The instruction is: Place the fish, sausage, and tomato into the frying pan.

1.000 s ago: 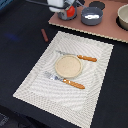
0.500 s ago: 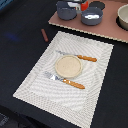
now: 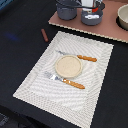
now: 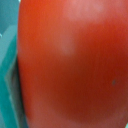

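The gripper (image 3: 89, 7) hung directly over the frying pan (image 3: 91, 19), its fingers seemingly clamped on the tomato (image 4: 75, 65) filling the wrist view, while the sausage (image 3: 44, 34) lay well apart.

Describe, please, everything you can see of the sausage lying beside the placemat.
The sausage is a short, thin, dark reddish-brown rod with rounded ends and a dull, smooth-looking surface. It lies flat on the black table, just off the striped placemat on the exterior view's left, toward its far corner, apart from its edge. Nothing touches it but the table. It does not show in the wrist view.
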